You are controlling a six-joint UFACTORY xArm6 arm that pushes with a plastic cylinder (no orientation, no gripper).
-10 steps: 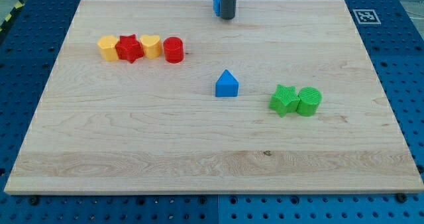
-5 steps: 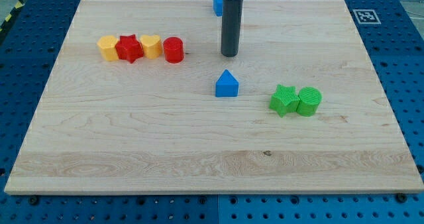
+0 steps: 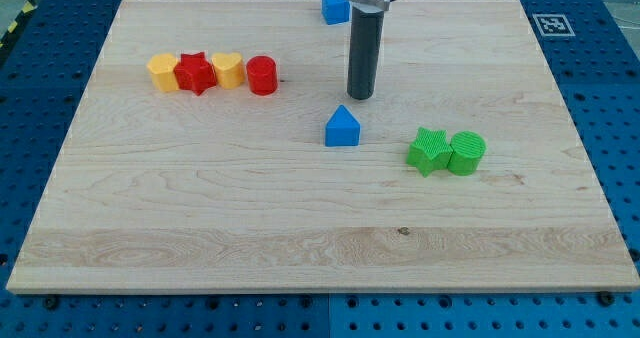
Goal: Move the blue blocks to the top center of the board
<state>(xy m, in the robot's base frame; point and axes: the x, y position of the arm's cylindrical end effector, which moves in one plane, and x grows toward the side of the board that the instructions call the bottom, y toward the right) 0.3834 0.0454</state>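
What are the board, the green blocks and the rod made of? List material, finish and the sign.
Board: pale wood, matte; grain lines and a small knot.
Green blocks: probably printed plastic; ridged tops.
Rod: dark, smooth, slight sheen; metal or plastic, unclear. My tip is apart from them.

My tip [image 3: 361, 96] stands just above-right of the house-shaped block [image 3: 343, 127] (near, apart).

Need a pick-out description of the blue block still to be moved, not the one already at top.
Start at the wooden board and go to its middle, right of the red and yellow row. The blue house-shaped block stands alone there, just below and left of my tip, not touching it. The other blue block sits at the top edge; the green pair lies to the view's right.
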